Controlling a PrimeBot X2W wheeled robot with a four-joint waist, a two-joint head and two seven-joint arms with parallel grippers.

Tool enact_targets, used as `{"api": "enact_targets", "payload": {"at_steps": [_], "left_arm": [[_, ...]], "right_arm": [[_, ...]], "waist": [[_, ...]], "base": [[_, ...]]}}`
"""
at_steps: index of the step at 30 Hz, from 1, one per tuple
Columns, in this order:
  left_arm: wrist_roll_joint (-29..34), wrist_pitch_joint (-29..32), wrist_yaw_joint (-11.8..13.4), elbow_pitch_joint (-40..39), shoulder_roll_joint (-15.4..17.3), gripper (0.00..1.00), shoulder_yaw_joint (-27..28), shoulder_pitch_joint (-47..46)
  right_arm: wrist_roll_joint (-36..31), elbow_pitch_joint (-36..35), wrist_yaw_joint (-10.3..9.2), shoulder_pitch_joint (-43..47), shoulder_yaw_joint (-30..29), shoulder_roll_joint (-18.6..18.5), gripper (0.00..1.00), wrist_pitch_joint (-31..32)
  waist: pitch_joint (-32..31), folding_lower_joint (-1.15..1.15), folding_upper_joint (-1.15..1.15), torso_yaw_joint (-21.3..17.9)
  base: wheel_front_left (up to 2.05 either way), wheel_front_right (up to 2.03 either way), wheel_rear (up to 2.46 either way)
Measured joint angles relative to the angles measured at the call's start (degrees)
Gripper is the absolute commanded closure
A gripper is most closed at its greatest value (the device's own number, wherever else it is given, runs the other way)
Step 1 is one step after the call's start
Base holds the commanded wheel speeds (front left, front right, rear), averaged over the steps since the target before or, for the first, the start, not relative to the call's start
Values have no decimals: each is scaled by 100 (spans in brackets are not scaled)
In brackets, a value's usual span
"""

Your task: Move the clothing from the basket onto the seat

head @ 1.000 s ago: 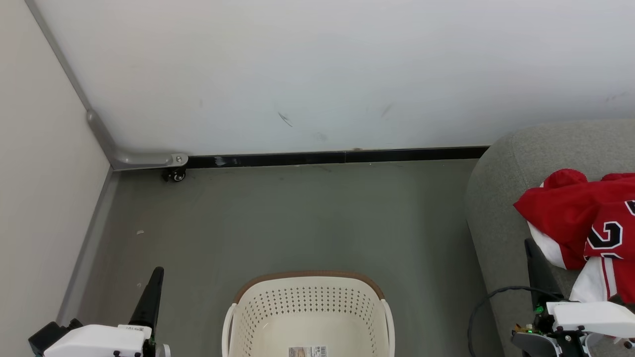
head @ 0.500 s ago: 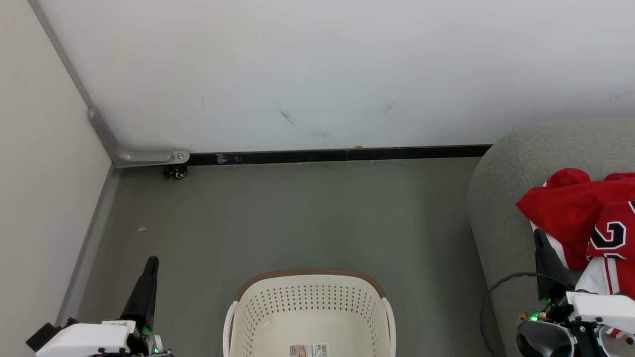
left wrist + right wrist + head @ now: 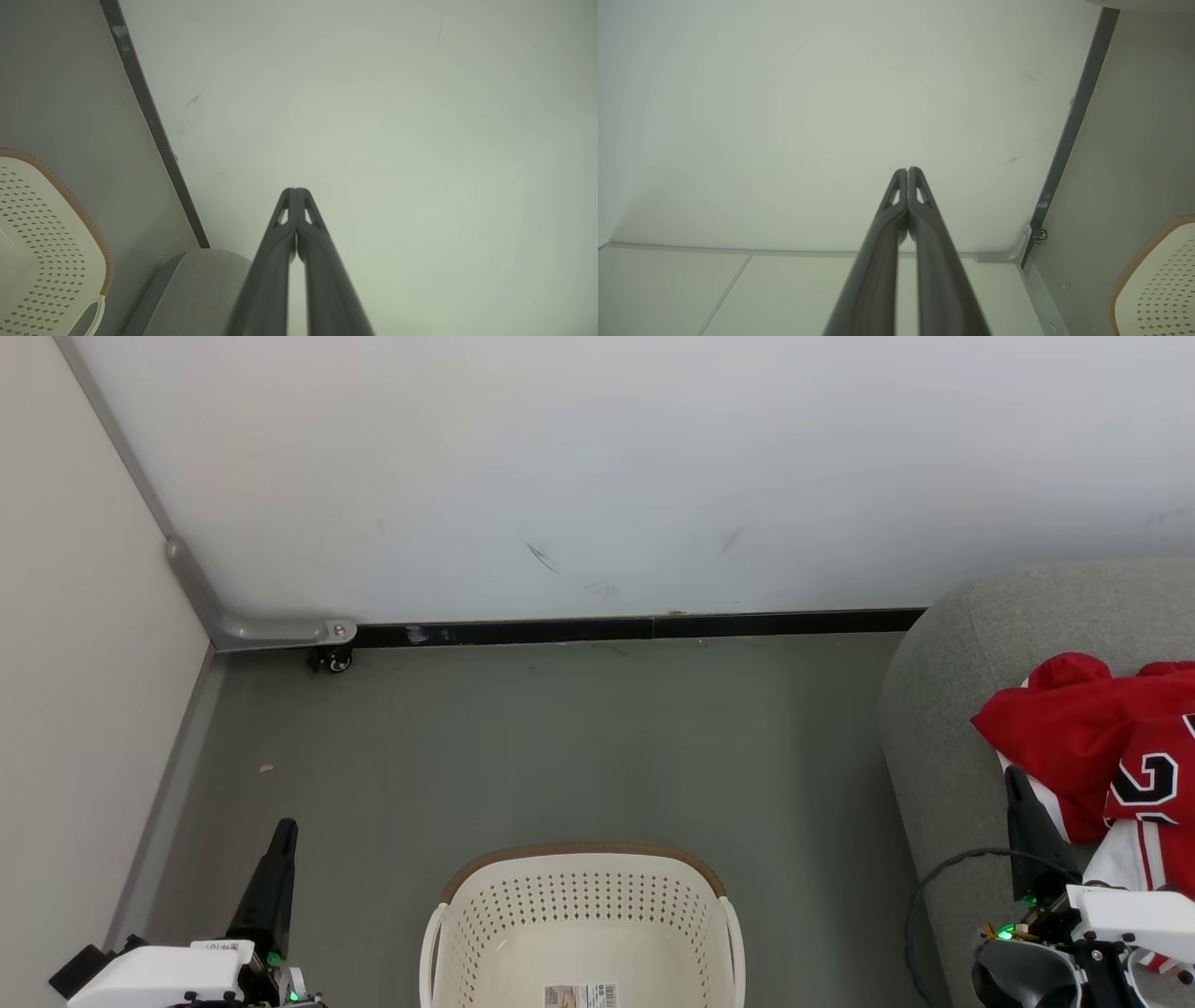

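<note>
Red clothing [image 3: 1074,737] with white trim lies heaped on the grey seat [image 3: 943,709] at the head view's right, well apart from the cream basket [image 3: 583,850], with the left gripper [image 3: 283,829] and right gripper [image 3: 1011,782] standing at the lower corners. From the left wrist, its dark fingers [image 3: 275,261] meet at the tips, gripping nothing, against a pale wall [image 3: 420,140]. From the right wrist, those fingers likewise press together, bare.

Red sports clothing [image 3: 1083,737] with white trim, crumpled in heap on grey upholstered seat [image 3: 943,709] at right; black white-outlined numeral partly visible. Cream perforated laundry basket [image 3: 485,933], brown rim band, upright on floor left of seat, label sticker on inner bottom.
</note>
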Motion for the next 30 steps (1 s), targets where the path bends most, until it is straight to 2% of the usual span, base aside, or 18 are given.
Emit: {"api": "enact_targets", "payload": {"at_steps": [30], "left_arm": [[0, 3, -26, 55, -1, 100, 8, -53]], "right_arm": [[0, 1, 0, -2, -13, 0, 100, 1]], "waist": [[-1, -1, 0, 0]], "base": [[0, 0, 0]]}}
